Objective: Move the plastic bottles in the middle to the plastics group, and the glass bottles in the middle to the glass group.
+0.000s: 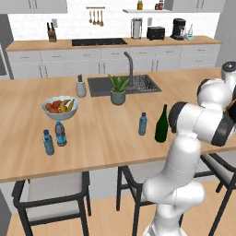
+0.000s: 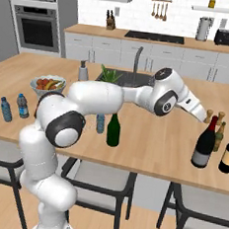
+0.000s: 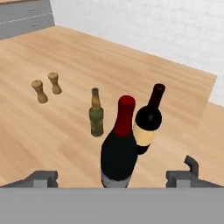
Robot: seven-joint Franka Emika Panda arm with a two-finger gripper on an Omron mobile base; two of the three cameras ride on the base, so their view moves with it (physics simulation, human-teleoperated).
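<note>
Wide-open gripper [image 3: 114, 175] hangs above a red-capped dark bottle [image 3: 119, 151], holding nothing. Beyond stand a second dark wine bottle [image 3: 148, 122], an amber bottle [image 3: 96, 114] and two shakers [image 3: 47, 86]. Mid-counter, the green bottle [image 1: 162, 124] stands beside the small water bottle [image 1: 143, 124].

A long wooden counter [image 1: 115, 143] with an inset sink [image 1: 124, 85] holds a fruit bowl [image 1: 60, 108] at nine o'clock, a potted plant [image 1: 118, 90] at twelve, and standing bottles scattered across it.
</note>
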